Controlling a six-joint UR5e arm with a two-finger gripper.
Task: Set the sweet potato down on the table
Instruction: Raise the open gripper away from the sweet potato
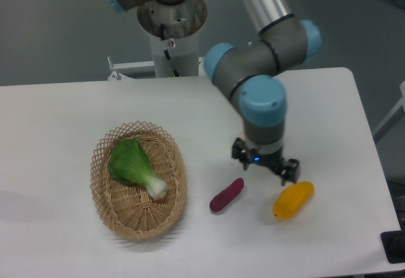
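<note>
Three loose items: we count the sweet potato [226, 195], a yellow fruit [293, 201] and a leafy green vegetable [135, 166], the last one lying inside the wicker basket [103, 192].
Sweet potato: it lies flat on the white surface [63, 120], between the basket and the yellow fruit, touching neither, its long axis running from lower left to upper right.
Gripper: our gripper [266, 165] hangs just above and to the right of the tuber's upper end, over the gap between tuber and yellow fruit.
Fingers: we see them spread apart with nothing between them; the near finger [289, 172] sits close to the fruit's upper end.
Step in hand: we judge the placing as done or nearly so, since the tuber rests on the surface free of the gripper; what remains is a clean retreat.
How to do it well: we would keep the fingers apart, lift straight up before any sideways travel, and watch the right-hand finger so it does not nudge the yellow fruit.
Risk: a slanted exit could roll the slim tuber toward the basket.
</note>
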